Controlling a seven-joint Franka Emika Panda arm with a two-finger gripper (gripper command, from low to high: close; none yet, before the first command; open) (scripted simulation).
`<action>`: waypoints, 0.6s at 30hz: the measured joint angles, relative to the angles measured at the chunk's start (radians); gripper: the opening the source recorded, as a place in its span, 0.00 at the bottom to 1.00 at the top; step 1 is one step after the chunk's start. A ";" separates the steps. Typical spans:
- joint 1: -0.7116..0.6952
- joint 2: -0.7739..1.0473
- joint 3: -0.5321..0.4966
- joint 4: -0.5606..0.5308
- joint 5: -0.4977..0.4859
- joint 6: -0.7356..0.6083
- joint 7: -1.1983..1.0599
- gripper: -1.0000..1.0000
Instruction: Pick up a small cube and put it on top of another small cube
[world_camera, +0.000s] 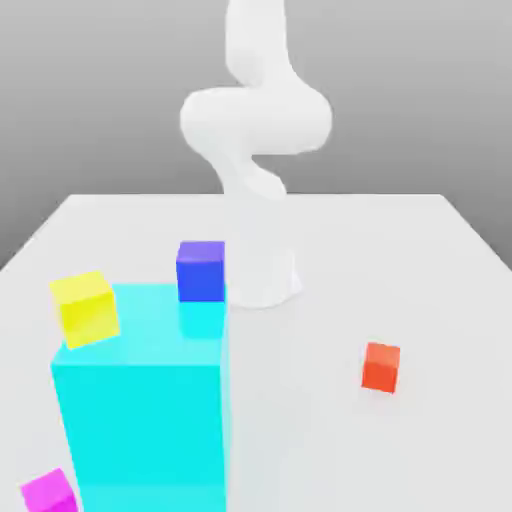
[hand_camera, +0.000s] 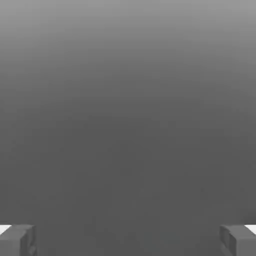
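Observation:
The small cube (world_camera: 381, 366), plain red-orange, rests on the white table toward the exterior view's right, with bare table all round it. I cannot tell which block is the other small cube. In the hand view my gripper (hand_camera: 128, 241) is open, its two grey fingertips (hand_camera: 18, 240) far apart with nothing between them and only plain grey background beyond. The white arm (world_camera: 255, 120) rises from its base at the table's middle and curls upward.
A big cyan block (world_camera: 145, 410) fills the near left. A blue cube (world_camera: 200, 270) stands at its far edge and a yellow cube (world_camera: 86, 308) at its left edge; whether on it or behind it I cannot tell. A magenta cube (world_camera: 48, 493) sits at the near left corner.

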 joint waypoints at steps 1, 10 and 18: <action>0.023 0.032 0.004 -0.031 0.006 0.027 -0.033 0.50; 0.251 0.315 0.032 -0.302 0.033 0.259 -0.317 0.50; 0.436 0.656 0.107 -0.556 0.021 0.525 -0.577 0.50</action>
